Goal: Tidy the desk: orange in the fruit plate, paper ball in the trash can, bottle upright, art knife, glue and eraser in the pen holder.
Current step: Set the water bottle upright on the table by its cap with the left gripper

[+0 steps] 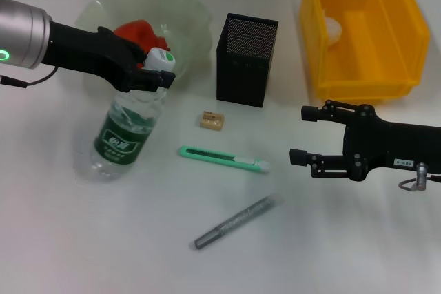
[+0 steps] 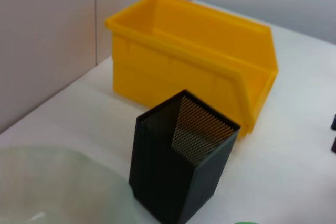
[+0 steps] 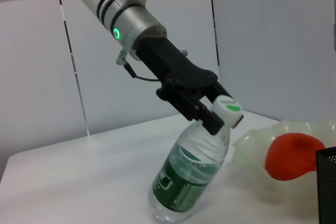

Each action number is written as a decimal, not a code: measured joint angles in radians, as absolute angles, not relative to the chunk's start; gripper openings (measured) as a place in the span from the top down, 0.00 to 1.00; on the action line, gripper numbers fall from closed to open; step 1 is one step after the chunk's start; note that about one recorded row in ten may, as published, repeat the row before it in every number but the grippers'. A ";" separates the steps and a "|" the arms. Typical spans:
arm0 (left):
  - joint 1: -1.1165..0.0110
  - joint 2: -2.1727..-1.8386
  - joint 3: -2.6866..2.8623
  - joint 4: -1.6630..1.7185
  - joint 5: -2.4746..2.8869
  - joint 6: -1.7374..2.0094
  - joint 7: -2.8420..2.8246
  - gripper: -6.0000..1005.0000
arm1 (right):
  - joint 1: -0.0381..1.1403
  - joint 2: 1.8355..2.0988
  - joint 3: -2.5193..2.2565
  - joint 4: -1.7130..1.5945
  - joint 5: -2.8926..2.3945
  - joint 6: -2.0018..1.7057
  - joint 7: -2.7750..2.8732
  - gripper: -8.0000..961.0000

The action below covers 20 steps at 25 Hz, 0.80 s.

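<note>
A: What has the left gripper got?

B: It is clamped on the neck of the bottle, just under the white cap. The bottle leans, base on the table, top tilted toward the fruit plate.

A: Is the orange in the plate?

B: Something orange-red lies in it, but the arm covers part of it, so its shape is hard to make out.

A: And the right gripper?

B: It hovers near the yellow bin with its fingers spread wide, holding nothing.

A: The small items?

B: The green art knife, the eraser and a grey stick, likely the glue, all lie on the table in front of the black mesh pen holder. A pale rounded thing sits inside the bin, half hidden by its wall.
</note>
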State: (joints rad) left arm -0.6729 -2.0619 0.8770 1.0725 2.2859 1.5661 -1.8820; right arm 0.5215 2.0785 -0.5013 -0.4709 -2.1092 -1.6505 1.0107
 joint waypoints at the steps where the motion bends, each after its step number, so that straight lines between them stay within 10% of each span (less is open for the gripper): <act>1: -0.670 -2.062 0.872 1.075 2.275 1.574 -1.874 0.56 | 0.522 2.078 -0.501 -0.471 -2.109 -1.651 1.011 0.14; 20: -0.563 -2.050 0.864 1.153 2.111 1.588 -1.810 0.56 | 0.520 2.078 -0.511 -0.472 -2.115 -1.649 1.015 0.14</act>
